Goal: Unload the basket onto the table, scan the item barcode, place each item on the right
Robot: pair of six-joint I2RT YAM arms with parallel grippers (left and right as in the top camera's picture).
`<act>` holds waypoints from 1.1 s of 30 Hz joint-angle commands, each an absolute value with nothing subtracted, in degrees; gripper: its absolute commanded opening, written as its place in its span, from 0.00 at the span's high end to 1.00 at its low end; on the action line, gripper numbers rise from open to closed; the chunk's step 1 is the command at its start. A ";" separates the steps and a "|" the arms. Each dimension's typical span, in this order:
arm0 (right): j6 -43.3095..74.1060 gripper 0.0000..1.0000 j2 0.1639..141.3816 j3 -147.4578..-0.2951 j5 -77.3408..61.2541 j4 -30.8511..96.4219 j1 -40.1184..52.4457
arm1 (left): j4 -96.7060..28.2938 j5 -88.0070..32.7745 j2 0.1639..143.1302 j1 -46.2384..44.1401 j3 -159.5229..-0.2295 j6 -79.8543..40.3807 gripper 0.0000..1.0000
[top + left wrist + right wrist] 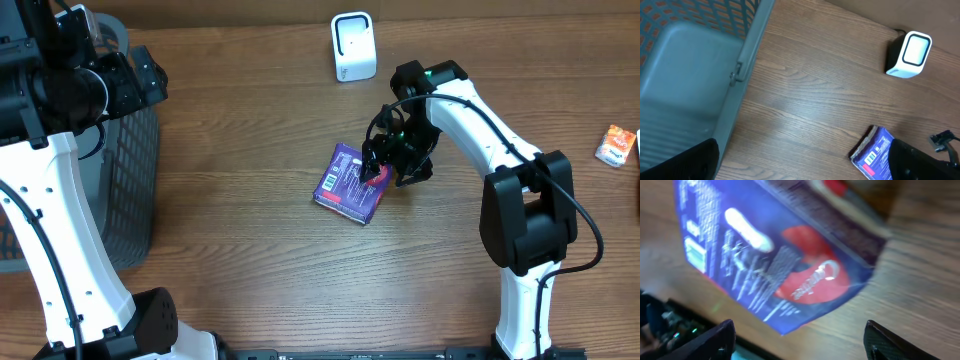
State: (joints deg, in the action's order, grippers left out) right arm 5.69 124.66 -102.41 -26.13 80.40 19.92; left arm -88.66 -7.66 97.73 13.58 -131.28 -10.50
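1. the purple box (pixel 347 185) sits near the middle of the wooden tabletop (pixel 250 120), with a white barcode scanner (pixel 353 46) well apart at its 12 o'clock.
2. the right tool (pixel 378 172) hovers at the box's 3 o'clock edge, jaws spread wide, gripping nothing.
3. the left tool (pixel 150 75), wide open and empty, hangs over the grey basket (pixel 135 170) at the box's 9 o'clock.

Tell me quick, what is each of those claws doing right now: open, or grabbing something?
Left gripper: open, holding nothing, by the grey basket.
Right gripper: open over the purple box, not gripping it.
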 commanded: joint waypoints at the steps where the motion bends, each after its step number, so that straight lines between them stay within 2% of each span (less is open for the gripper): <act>1: 7.64 0.13 119.26 -102.30 -17.12 80.05 22.41 | -88.47 -7.25 97.49 13.47 -132.05 -10.28 0.00; 3: 9.96 0.11 117.51 -102.30 -8.86 80.34 24.99 | -88.47 -7.25 97.49 13.47 -132.05 -10.26 0.00; 6: 14.68 0.00 116.11 -102.30 1.74 80.60 29.02 | -88.44 -7.25 97.49 13.47 -132.05 -10.26 0.00; 12: 22.28 0.00 116.22 -102.17 2.59 77.06 29.21 | -88.47 -7.25 97.49 13.47 -132.05 -10.28 0.00; 20: 22.00 0.00 116.27 -99.11 -11.57 70.26 20.97 | -88.47 -7.25 97.49 13.47 -132.05 -10.26 0.00; 24: 17.45 0.00 116.27 -94.50 -20.36 65.14 16.91 | -88.47 -7.25 97.49 13.47 -132.05 -10.28 0.00; 29: 16.08 0.15 116.29 -84.75 -33.39 50.02 14.59 | -88.47 -7.25 97.49 13.47 -132.05 -10.28 0.00; 33: 16.03 0.15 116.29 -80.07 -35.48 42.17 15.14 | -88.47 -7.25 97.49 13.47 -132.05 -10.26 0.00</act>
State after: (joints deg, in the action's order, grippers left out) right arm 17.04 117.38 -83.22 -29.04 45.91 14.46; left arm -88.66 -7.66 97.73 13.58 -131.28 -10.50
